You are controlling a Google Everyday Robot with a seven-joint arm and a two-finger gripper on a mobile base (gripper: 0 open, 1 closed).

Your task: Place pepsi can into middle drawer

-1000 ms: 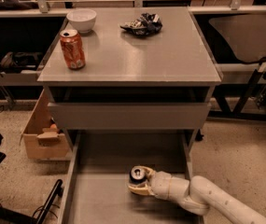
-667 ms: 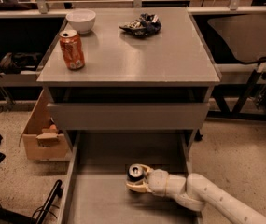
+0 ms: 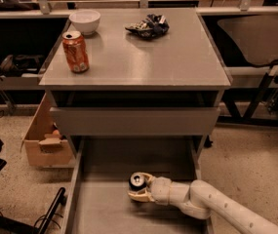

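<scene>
Cream-coloured, your gripper [image 3: 139, 189] is clamping the pepsi can [image 3: 137, 180] upright inside the open middle drawer [image 3: 104, 211].

The tool [image 3: 137, 188], gripping the pepsi can [image 3: 137, 180], has scooted slightly further left in the middle drawer [image 3: 104, 213].

A single camera looks down from above and in front of a grey table [image 3: 168, 57], facing its front. The tilt shows both the table top and the floor of the open middle drawer [image 3: 104, 213] below. The camera sits fairly near, and the bottom edge cuts off the drawer's near end. The arm enters from the lower right corner. Its end effector [image 3: 138, 188] is low in the centre, clasping the pepsi can [image 3: 138, 180] inside the drawer.
</scene>
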